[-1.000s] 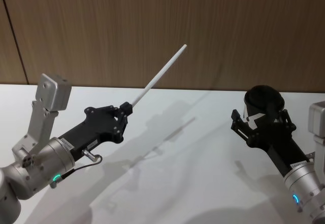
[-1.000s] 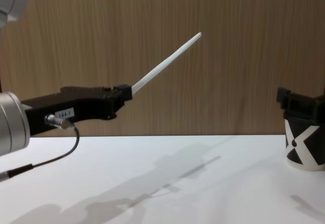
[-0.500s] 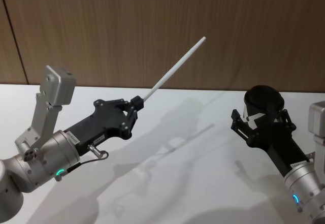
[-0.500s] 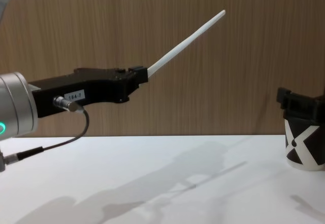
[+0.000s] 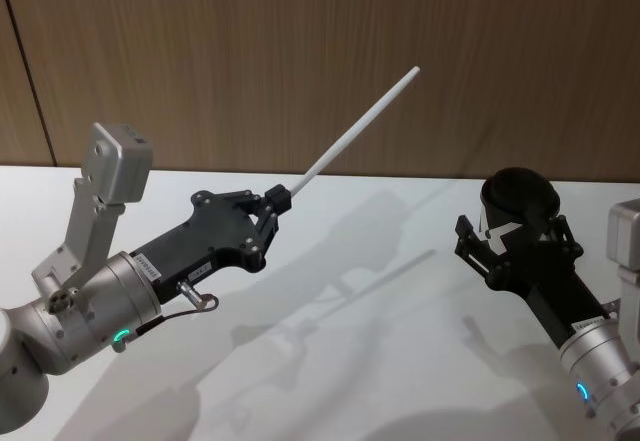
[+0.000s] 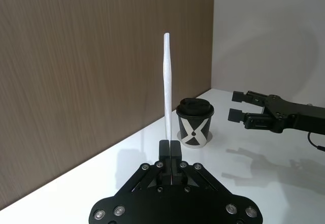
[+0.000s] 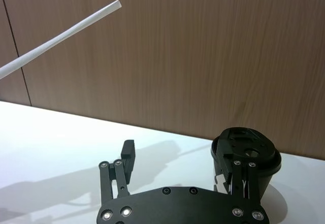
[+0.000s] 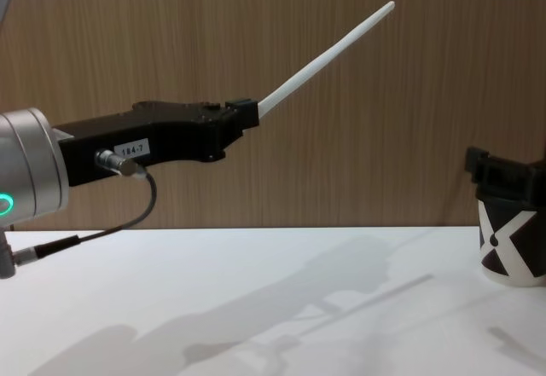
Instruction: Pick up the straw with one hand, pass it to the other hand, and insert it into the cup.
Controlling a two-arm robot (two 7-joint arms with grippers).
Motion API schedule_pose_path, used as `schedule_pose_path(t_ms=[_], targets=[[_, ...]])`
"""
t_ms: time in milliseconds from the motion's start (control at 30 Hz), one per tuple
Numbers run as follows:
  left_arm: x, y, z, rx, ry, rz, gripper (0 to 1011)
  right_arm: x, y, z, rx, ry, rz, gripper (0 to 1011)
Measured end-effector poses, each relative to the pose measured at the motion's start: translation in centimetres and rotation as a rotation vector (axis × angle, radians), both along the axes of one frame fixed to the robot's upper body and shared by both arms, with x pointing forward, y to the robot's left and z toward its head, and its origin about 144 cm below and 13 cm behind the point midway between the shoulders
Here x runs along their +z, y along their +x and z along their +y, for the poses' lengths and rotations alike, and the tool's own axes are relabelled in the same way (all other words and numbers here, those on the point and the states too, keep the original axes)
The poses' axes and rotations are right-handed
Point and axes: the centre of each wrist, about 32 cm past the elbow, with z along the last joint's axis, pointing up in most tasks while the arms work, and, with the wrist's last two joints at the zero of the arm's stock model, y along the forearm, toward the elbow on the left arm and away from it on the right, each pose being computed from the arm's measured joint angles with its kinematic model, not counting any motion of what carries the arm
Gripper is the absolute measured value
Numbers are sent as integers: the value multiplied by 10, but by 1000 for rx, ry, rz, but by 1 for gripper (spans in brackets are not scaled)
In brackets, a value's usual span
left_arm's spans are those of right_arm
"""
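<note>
My left gripper (image 5: 278, 199) is shut on the lower end of the long white straw (image 5: 355, 126), held well above the table. The straw (image 8: 328, 52) slants up and toward the right. In the left wrist view the straw (image 6: 166, 92) stands straight out of the closed jaws of the left gripper (image 6: 171, 148). The black cup (image 5: 518, 193) with a white X (image 8: 512, 248) stands at the right. My right gripper (image 5: 512, 236) is open just in front of the cup (image 7: 249, 155), with nothing between its fingers (image 7: 128, 150). The straw's tip (image 7: 56, 41) is high and to one side of it.
The white table (image 5: 350, 361) stretches between the two arms and carries their shadows. A brown wood-panel wall (image 5: 300, 41) stands close behind the table. A thin black cable (image 8: 102, 233) hangs from the left gripper's wrist.
My left gripper has risen and moved to the right with the straw, so its tip now sits higher and nearer the cup. The right gripper and the cup have not moved.
</note>
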Motion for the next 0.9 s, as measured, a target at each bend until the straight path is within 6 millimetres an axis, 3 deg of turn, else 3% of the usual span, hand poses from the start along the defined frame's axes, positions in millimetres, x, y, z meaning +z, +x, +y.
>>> schedule_pose_path(t_ms=[567,900], targets=[[1,0,-1,-10,-1,-6,12,3,1,-1,13,7,-6,1001],[2,0,-1,-13,-1,-7,12,17,5,-6,84,56,-36,1001]])
